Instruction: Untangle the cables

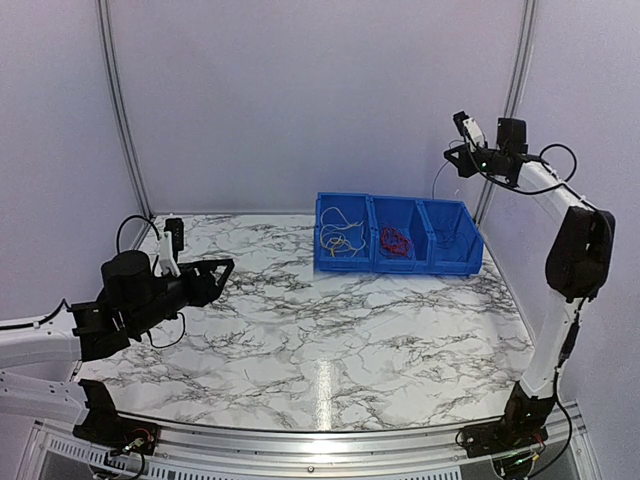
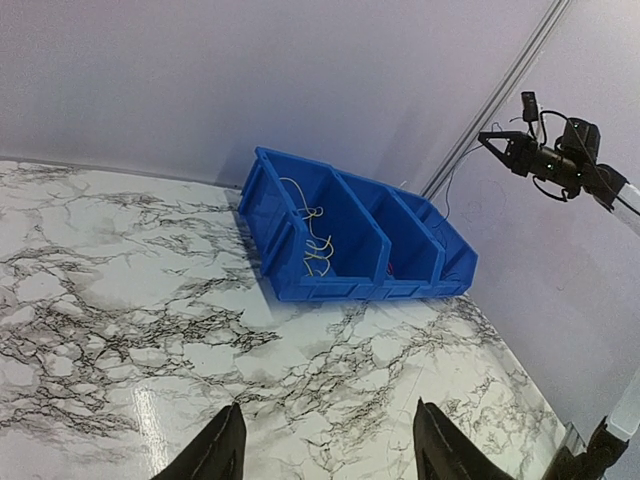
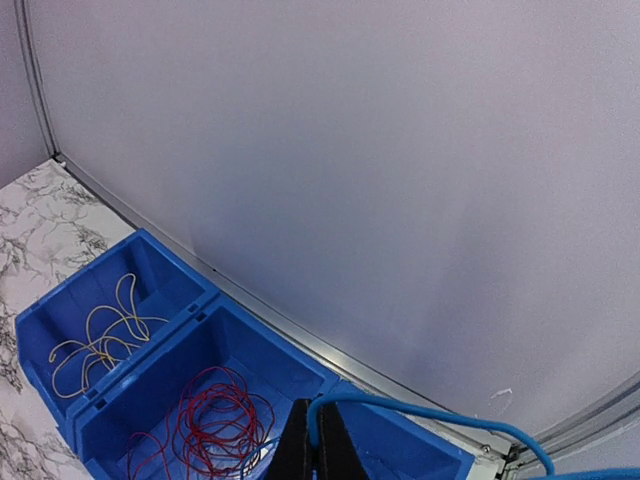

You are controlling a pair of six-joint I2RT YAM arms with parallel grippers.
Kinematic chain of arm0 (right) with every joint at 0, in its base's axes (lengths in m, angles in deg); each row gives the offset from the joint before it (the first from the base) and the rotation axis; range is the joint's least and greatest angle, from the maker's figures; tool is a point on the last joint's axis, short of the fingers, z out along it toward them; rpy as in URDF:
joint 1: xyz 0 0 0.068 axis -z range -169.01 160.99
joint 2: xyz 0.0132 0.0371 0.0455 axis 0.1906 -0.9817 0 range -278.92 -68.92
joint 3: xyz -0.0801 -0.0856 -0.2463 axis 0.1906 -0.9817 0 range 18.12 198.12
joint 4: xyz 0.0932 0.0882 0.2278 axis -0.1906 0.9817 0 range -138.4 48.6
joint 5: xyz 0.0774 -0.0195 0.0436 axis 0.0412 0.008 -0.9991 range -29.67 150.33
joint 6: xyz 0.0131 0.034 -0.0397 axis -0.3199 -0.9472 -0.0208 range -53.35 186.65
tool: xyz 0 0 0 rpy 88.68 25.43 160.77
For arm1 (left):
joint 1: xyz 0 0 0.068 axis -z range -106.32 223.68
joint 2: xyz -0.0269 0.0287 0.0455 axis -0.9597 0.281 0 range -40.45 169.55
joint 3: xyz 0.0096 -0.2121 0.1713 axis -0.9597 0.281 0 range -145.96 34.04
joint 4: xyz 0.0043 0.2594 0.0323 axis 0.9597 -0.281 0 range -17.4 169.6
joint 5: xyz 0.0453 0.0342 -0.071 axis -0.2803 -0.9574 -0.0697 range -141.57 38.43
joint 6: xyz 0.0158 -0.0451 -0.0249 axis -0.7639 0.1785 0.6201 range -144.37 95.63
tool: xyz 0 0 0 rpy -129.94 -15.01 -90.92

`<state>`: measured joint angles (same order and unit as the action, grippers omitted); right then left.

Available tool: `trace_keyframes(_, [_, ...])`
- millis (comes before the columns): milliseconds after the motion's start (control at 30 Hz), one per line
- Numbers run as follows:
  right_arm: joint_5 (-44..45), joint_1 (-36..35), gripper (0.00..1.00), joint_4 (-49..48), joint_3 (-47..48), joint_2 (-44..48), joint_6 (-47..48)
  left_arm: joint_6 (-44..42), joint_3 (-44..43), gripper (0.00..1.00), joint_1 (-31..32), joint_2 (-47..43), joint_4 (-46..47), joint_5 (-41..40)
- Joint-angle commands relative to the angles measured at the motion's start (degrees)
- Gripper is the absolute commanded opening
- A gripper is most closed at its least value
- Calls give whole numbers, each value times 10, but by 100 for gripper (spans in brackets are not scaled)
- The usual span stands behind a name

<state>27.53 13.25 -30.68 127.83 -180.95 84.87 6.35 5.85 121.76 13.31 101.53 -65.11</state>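
A row of three joined blue bins [image 1: 400, 268] stands at the far side of the marble table [image 1: 330, 330], right of centre. The yellow-white cables [image 1: 340, 235] lie loosely looped in the left compartment and the red cables [image 1: 395, 240] are coiled in the middle one. The right end effector [image 3: 313, 410] is raised high above the far right corner, beyond the bins, its fingers pressed together on a thin blue cable [image 3: 420, 412] that arcs away to the right. The left end effector [image 2: 328, 406] is held well above the left part of the table, well apart from the bins, its fingers spread wide with nothing between them.
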Motion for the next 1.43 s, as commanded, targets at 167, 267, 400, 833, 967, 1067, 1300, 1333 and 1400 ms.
trace_keyframes(167, [20, 26, 0, 2, -27, -94, -80, 4, 2, 59, 2, 14, -4, 2])
trace_keyframes(267, [0, 34, 3, 55, -8, -129, -130, 1, 1, 59, 1, 18, -5, 1])
trace_keyframes(400, [9, 35, 24, 113, 7, -121, -143, -7, -5, 59, 1, 23, -7, 1])
trace_keyframes(833, [-12, 35, 64, 155, -188, 110, -128, -59, -54, 71, -2, 38, -66, -42])
trace_keyframes(967, [-29, 35, 69, 121, -254, 209, -67, -84, -127, 79, -2, 73, -159, -78])
trace_keyframes(1067, [-7, 35, 89, 35, -328, 306, -77, -125, -213, 82, -3, 112, -258, -113])
trace_keyframes(1300, [72, 35, 99, -90, -483, 457, -144, -165, -341, 88, -15, 175, -372, -157])
trace_keyframes(1333, [69, 35, 99, -101, -498, 470, -139, -177, -349, 91, -17, 176, -371, -157])
trace_keyframes(1400, [52, 35, 99, -102, -511, 481, -138, -200, -358, 98, -21, 176, -364, -144])
